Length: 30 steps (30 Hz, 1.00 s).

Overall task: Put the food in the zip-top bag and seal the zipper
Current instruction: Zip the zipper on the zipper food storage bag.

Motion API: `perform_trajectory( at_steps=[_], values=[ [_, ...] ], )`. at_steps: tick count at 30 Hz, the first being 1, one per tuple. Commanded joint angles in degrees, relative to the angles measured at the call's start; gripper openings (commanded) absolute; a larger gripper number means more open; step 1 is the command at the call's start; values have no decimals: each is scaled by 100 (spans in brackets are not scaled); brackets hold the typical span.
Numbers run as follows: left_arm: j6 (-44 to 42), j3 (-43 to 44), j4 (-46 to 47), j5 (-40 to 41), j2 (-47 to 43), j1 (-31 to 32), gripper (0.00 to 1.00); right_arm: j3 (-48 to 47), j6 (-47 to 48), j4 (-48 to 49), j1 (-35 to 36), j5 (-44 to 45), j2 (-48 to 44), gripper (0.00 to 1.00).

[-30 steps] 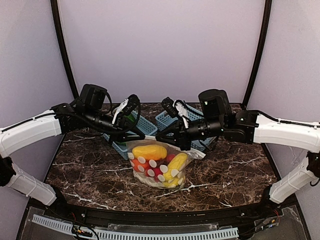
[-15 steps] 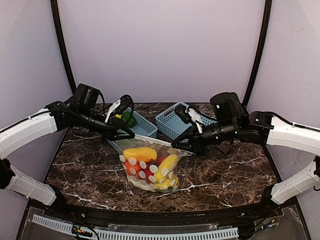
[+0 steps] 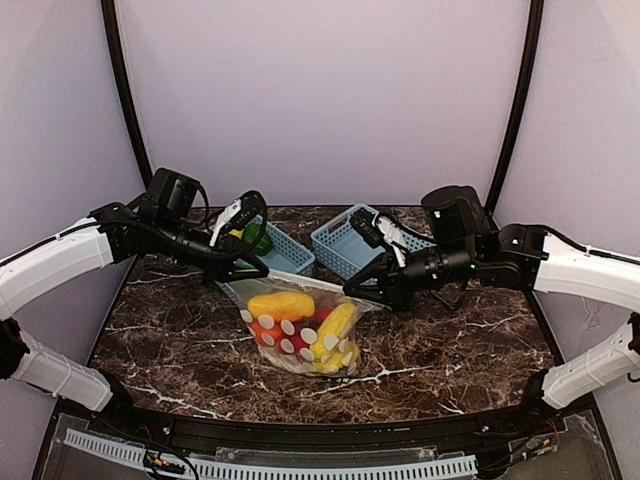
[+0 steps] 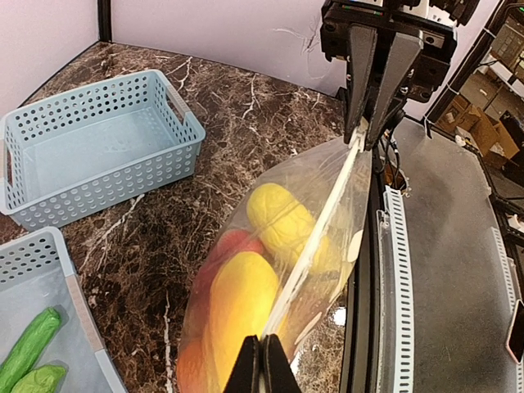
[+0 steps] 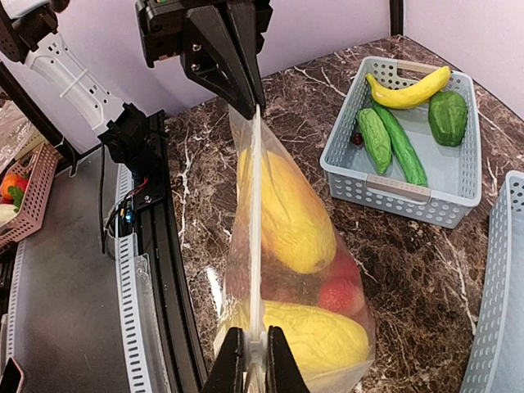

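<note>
The clear polka-dot zip-top bag (image 3: 300, 335) hangs above the table with its mouth held up between both grippers. Inside it is food: a yellow piece (image 3: 282, 304), another yellow piece (image 3: 336, 324) and red pieces (image 5: 342, 293). My left gripper (image 3: 262, 272) is shut on the left end of the zipper (image 4: 315, 237); its jaws (image 4: 262, 364) pinch the strip. My right gripper (image 3: 352, 290) is shut on the zipper's right end, with the white slider tab (image 5: 256, 350) between its fingers. The strip (image 5: 255, 229) runs taut and straight from one gripper to the other.
Two light-blue lattice baskets stand behind the bag. The left basket (image 5: 409, 176) holds a banana (image 5: 407, 90), green cucumbers and a green pepper. The right basket (image 4: 90, 143) is empty. The table's black front rail (image 5: 164, 270) lies close beside the bag.
Both grippers have moved apart, the left one leftward and the right one rightward, drawing the bag's mouth strip taut. The bag has shifted slightly left and lower. Little moved in the last half second.
</note>
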<state>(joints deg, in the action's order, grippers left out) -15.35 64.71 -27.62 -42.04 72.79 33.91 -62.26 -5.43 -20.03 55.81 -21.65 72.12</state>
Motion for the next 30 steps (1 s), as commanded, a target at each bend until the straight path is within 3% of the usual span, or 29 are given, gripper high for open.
perform_trajectory(
  at_steps=[1, 19, 25, 30],
  values=[
    [92, -141, -343, 1345, -232, -355, 1, 228, -122, -1101, -79, 30, -473, 0],
    [-65, -316, -250, 2246, -427, -473, 1, 318, -74, -1578, -192, -58, -691, 0],
    [11, -193, -250, 1230, -337, -426, 1, 248, -258, -1062, -189, -514, -520, 0],
    [105, -112, -173, 1085, -188, 159, 2, 390, -538, -64, -109, -981, -244, 0]
  ],
)
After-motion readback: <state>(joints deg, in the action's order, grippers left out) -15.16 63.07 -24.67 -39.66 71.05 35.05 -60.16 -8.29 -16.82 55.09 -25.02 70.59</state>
